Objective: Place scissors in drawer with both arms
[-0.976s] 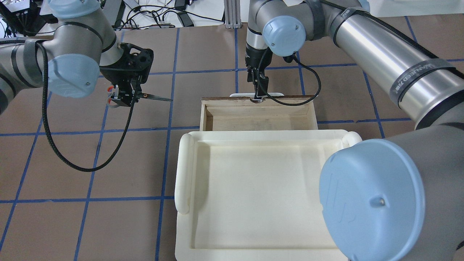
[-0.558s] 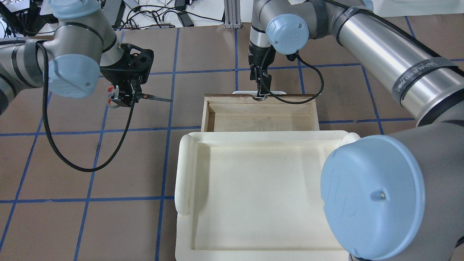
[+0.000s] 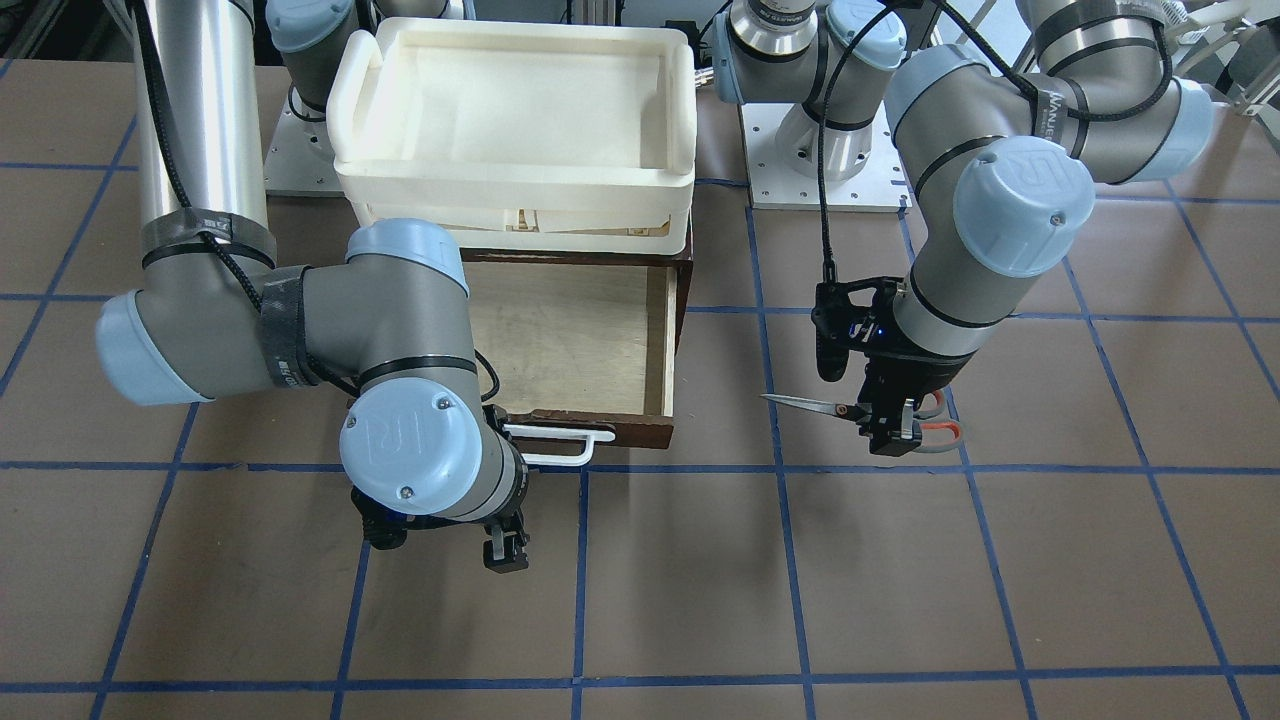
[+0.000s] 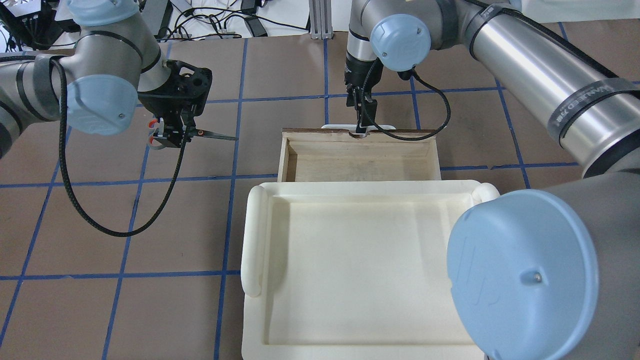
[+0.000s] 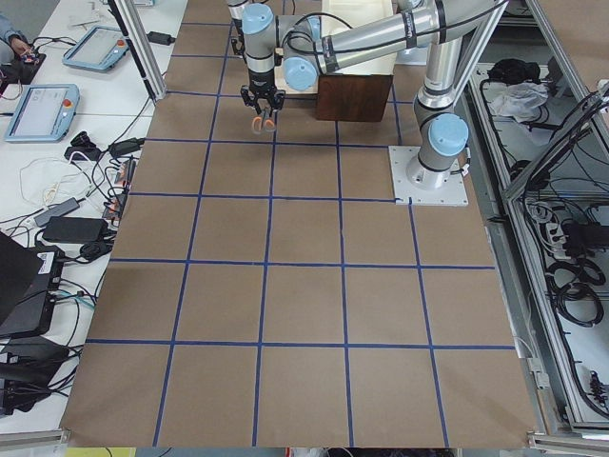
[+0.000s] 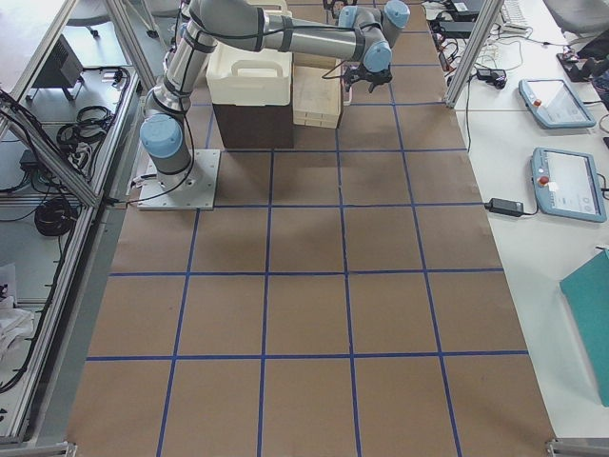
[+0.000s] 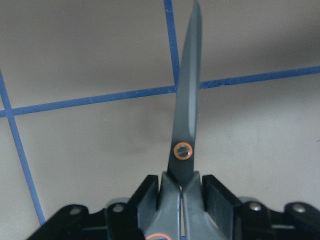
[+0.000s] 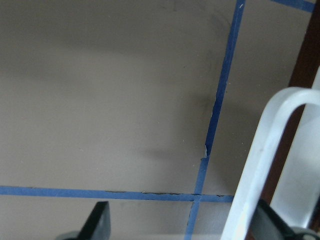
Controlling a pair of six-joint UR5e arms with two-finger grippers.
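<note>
Left claw (image 4: 172, 136): pressed together on the scissors (image 4: 212, 134), gripping just behind the pivot – handle loops on the outer side, blades sticking out.
Right claw (image 4: 362, 122): fingers spread, standing at the drawer's white handle (image 3: 560, 445); the wrist view shows the bar between the fingers and nearer one of them, not pinched.
Scissors, place: in the left claw, off the table (image 4: 150, 300), beside the drawer (image 4: 283, 160) on the robot's left and apart from it.
Scissors, long axis: roughly level and along the drawer's front board, blades closed, tips aimed at the drawer.
Bearing for the move: the open drawer lies on the tip side, so a carry along the blade line looks likely to bring the scissors over the pale floor.
Nearer arm: the left, which has the scissors; the right is busy at the drawer front.
Drawer: pulled out, pale inside showing, nothing seen in it.
In the way: the drawer's side wall nearest the scissors – the tips must, by my judgement, pass above it.
Also close: the right claw and its black cable (image 4: 440, 115) at the front edge.
Tray (image 4: 252, 235): cream plastic, on top of the cabinet, hiding the drawer's rear part from above; only the front strip is open for a drop.
</note>
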